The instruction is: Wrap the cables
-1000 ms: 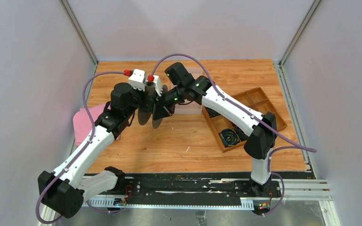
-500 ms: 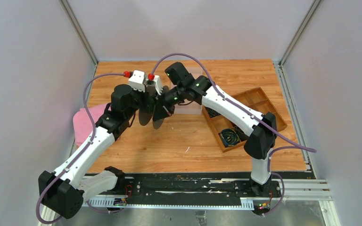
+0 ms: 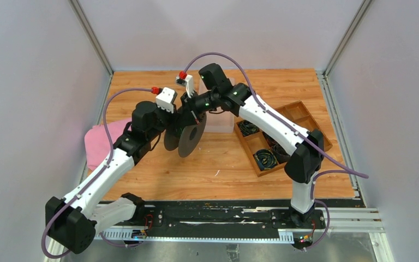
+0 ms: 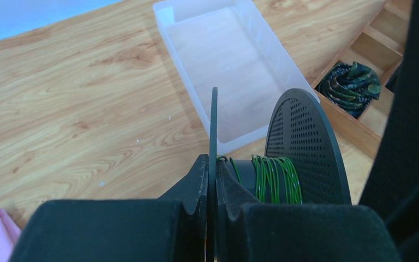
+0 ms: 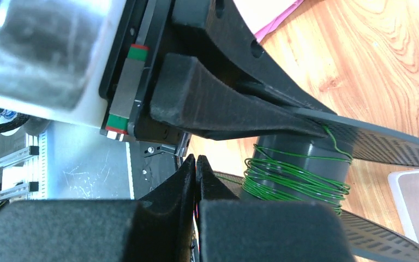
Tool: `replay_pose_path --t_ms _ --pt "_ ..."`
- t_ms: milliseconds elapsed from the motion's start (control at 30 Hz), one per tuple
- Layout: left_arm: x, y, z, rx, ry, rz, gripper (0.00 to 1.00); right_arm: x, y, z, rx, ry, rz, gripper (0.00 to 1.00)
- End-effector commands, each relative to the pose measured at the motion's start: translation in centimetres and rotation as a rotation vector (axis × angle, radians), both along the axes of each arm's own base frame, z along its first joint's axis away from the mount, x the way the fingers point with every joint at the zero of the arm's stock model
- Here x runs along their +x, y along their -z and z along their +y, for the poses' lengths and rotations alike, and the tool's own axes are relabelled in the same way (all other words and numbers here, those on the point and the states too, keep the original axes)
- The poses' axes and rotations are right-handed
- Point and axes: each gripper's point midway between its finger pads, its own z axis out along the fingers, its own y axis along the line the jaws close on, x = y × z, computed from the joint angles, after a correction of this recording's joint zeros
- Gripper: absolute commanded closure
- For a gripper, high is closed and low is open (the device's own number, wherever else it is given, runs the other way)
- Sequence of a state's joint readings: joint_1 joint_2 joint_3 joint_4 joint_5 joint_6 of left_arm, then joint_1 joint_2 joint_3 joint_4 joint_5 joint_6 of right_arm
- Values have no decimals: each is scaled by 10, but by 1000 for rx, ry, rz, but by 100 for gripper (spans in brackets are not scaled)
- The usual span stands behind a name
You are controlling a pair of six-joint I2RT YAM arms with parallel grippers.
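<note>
At the centre of the top view, above the wood-grain desk (image 3: 158, 169), both arms meet at a black plastic spool (image 3: 188, 136) held clear of the surface, its two round flanges standing on edge. The left end effector (image 4: 211, 164) is clamped on the thin rim of one flange, which the left wrist view shows edge-on as a narrow dark line between the matte, wedge-shaped fingers (image 4: 193, 183). To the right in that frame the other flange shows as a disc pierced with rows of small holes. Glossy green wire (image 4: 273, 177) lies in loose, uneven turns around the grey cylindrical hub between the flanges. The right end effector (image 5: 196, 161) has its foam-like black fingers pressed flat together with no gap. A single green strand runs from the hub to their tips, so it is closed on the wire. Behind the spool, toward the upper middle of the top view, sits a translucent rectangular bin (image 3: 221, 123) with smooth, frosted walls. At right centre a shallow wooden tray (image 3: 300, 112) with dividers holds dark coils (image 3: 264, 158) in some compartments. At left centre a soft pink cloth (image 3: 98, 142) lies crumpled on the desk edge.
</note>
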State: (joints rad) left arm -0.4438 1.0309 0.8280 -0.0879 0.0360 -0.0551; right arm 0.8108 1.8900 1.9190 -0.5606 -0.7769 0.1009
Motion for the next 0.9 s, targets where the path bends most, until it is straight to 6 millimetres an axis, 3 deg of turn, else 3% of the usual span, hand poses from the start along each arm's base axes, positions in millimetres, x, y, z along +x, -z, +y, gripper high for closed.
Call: replay_pose_path --t_ms 0,367,867 --pt "-8 -7 -12 9 95 -43 100 8 -45 -5 110 12 -73 99" --pt "-15 -10 -20 0 161 -60 100 25 -40 -26 132 -30 -118 99" --pt "-22 -19 -27 -27 218 -67 100 67 2 -55 97 -7 -115 99"
